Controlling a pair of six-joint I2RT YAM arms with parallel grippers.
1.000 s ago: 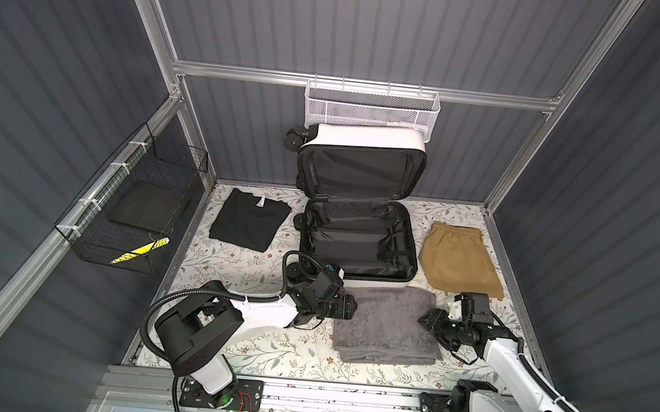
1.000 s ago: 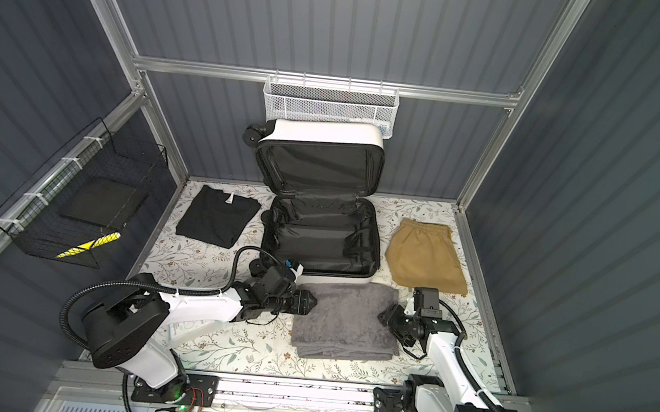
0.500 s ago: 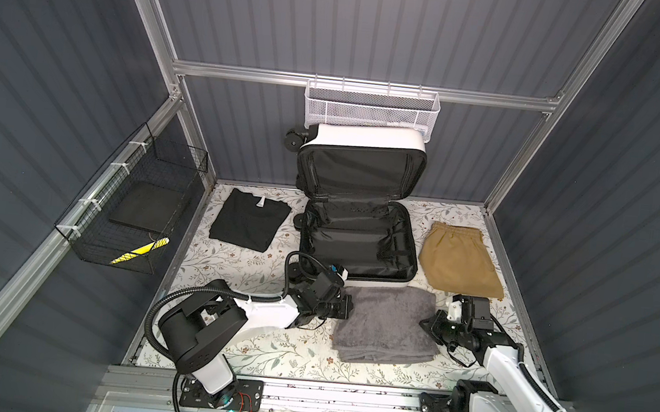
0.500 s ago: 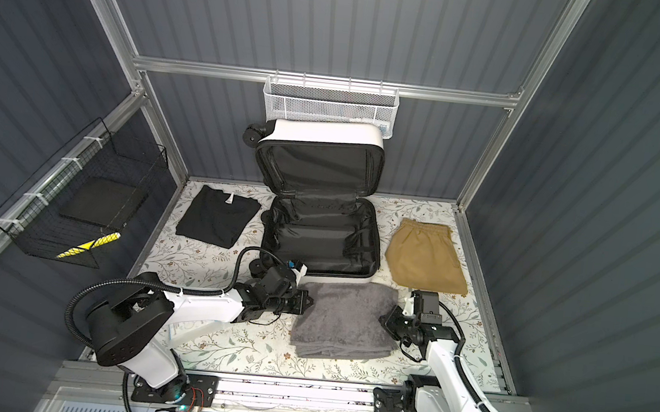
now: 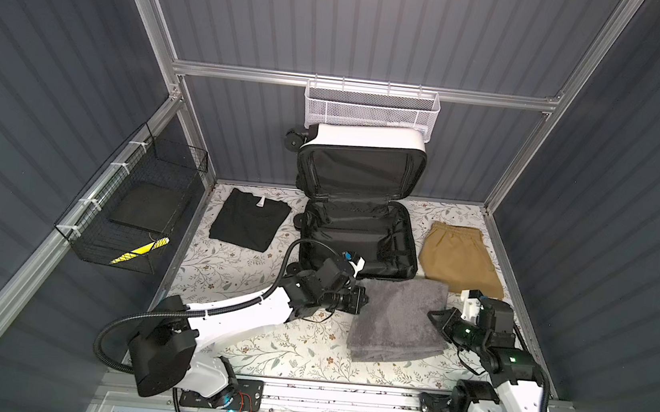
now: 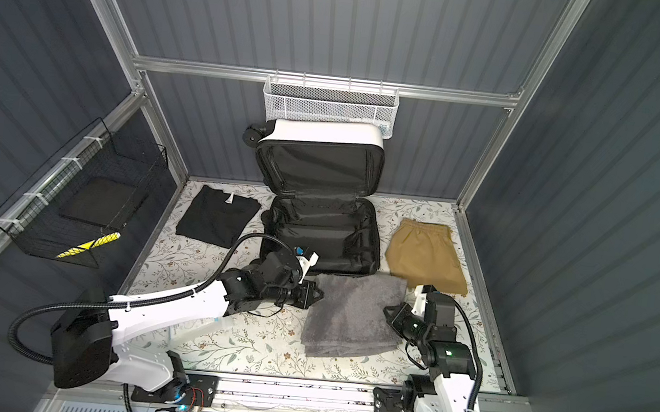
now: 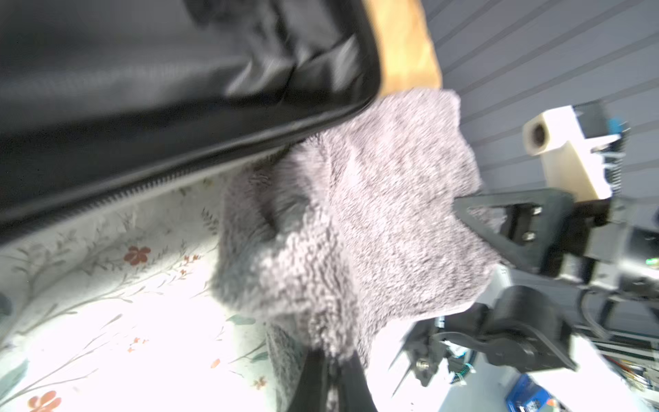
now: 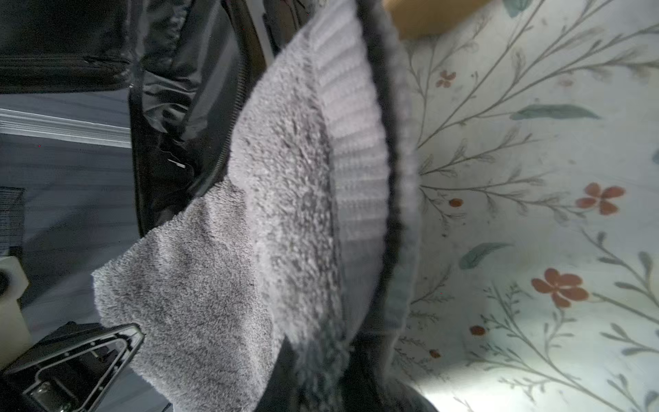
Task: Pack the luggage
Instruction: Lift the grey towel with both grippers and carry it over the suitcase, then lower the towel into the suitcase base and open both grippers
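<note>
- Now, both arms are on the grey towel (image 5: 398, 318). The left gripper (image 5: 362, 300) is clamped on its left edge, and the left wrist view shows pile pinched between the fingers (image 7: 351, 378).
- The right gripper (image 5: 436, 316) sits at the opposite edge. In the right wrist view the cloth bunches down into the jaws, so I read it as closed on the towel.
- The luggage (image 5: 350, 234) lies open directly beyond the towel, away from the arm bases, with its near rim just beside the towel's far edge. Its lid (image 5: 358, 176) stands upright behind.
- The case's long axis runs left to right, parallel to the line between my grippers. Neither arm is clearly nearer.
- Room: the tray is bare. I judge the near rim is the edge to clear, so lift first, then carry forward.
- A black shirt (image 5: 249, 223) and tan shorts (image 5: 460, 258) flank the case. The shorts lie near the right arm's path.
</note>
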